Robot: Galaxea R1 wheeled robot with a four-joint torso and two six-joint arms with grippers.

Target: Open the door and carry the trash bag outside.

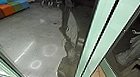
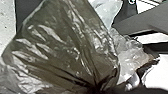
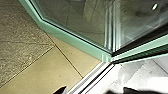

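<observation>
Colorful seats on grey floor

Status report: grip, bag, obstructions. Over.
Grip unclear, both sides. Trash bag bunched close at left wrist camera. Green-edged glass near right wrist camera, possibly in the way.

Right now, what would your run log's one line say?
left wrist view: trash bag, creased, gathered at one end | right wrist view: green-edged glass door, metal threshold, tan tiles | head view: colourful seats

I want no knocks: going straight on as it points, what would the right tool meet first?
The right tool would probably meet the pale green, straight-edged glass-door frame first; depth is unclear.
</observation>
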